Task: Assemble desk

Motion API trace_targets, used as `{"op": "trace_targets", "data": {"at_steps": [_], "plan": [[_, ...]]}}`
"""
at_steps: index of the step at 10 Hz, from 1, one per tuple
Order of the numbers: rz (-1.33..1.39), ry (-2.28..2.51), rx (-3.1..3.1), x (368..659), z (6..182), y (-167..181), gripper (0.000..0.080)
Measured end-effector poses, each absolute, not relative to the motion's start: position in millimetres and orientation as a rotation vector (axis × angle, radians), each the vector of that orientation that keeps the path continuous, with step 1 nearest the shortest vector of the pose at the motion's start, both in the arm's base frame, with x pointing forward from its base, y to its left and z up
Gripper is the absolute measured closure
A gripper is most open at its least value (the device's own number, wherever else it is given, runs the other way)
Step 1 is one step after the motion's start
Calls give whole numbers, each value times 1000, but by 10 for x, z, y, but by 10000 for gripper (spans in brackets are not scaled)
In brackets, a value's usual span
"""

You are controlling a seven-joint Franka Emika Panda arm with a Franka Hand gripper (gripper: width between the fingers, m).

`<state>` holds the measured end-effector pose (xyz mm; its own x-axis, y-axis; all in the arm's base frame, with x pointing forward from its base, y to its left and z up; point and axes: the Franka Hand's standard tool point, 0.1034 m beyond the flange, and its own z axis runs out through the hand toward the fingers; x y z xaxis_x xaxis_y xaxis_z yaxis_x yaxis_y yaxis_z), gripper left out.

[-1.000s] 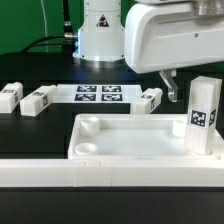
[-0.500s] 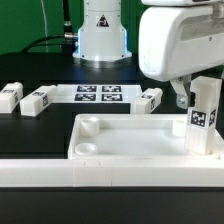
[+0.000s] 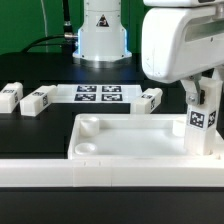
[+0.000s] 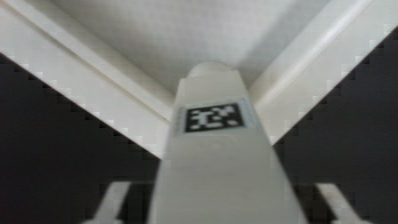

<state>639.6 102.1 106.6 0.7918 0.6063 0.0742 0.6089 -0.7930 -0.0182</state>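
Note:
The desk's white panel (image 3: 130, 151) lies rim up near the table's front, with round sockets showing at its corners on the exterior view's left. One tag-marked leg (image 3: 203, 122) stands upright in the panel's near corner on the exterior view's right. My gripper (image 3: 201, 93) has come down over the top of this leg. In the wrist view the leg (image 4: 217, 140) rises between my two fingers (image 4: 121, 202), and a dark finger pad shows on each side, and the jaws are closing on it. The panel (image 4: 196, 35) fills the background there.
Three loose legs lie on the black table behind the panel: two (image 3: 9, 97) (image 3: 36, 100) at the exterior view's left and one (image 3: 150, 98) near the middle. The marker board (image 3: 98, 94) lies before the robot base (image 3: 100, 35). A long white rail (image 3: 100, 172) runs along the front.
My gripper has turned in place, and its fingers still straddle the top of the upright leg. The leg and the panel have stayed put.

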Motion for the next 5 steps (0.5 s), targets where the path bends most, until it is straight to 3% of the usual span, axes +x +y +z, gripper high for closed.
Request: {"op": "trace_targets", "data": {"at_steps": [5], "plan": [[-89,-516,-3042,6398,1067,1020,511]]}}
